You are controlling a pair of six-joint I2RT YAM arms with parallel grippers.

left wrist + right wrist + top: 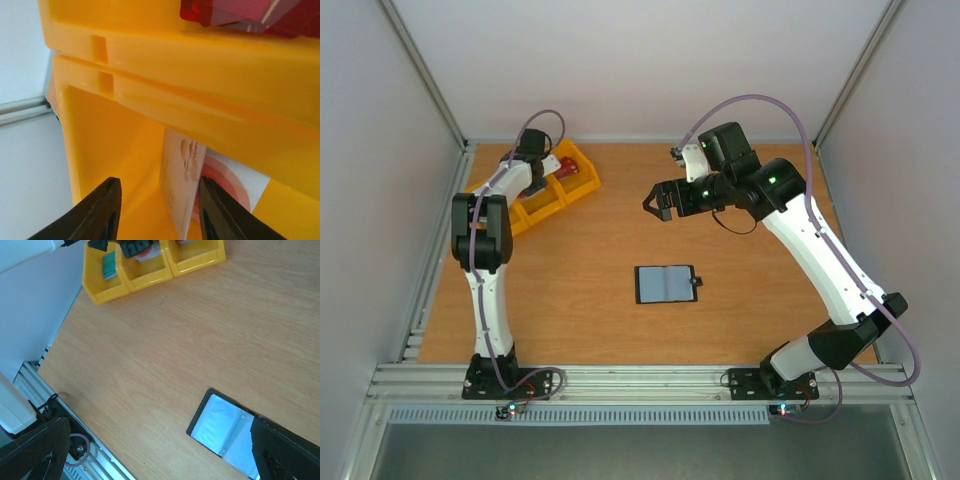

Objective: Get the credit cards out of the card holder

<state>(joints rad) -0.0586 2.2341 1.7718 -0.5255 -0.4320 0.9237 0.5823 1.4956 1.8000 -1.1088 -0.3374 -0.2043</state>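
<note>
The card holder (666, 284) lies open flat on the table, its grey-blue lining up; it also shows in the right wrist view as the card holder (225, 427). My left gripper (533, 160) reaches into the yellow bins (582, 183). Inside the bin, my left gripper (159, 200) has its jaws apart around a pale credit card (181, 175) standing on edge, which leans close to the right finger (220, 210). Behind it lies a white card with pink rings (240, 182). A red card (240, 12) sits in the neighbouring compartment. My right gripper (655, 203) hovers open and empty above the table, beyond the holder.
The row of yellow bins (150, 270) stands at the back left, one compartment holding a teal item (109, 265). Grey walls close in the left, right and back. A metal rail (640, 380) runs along the near edge.
</note>
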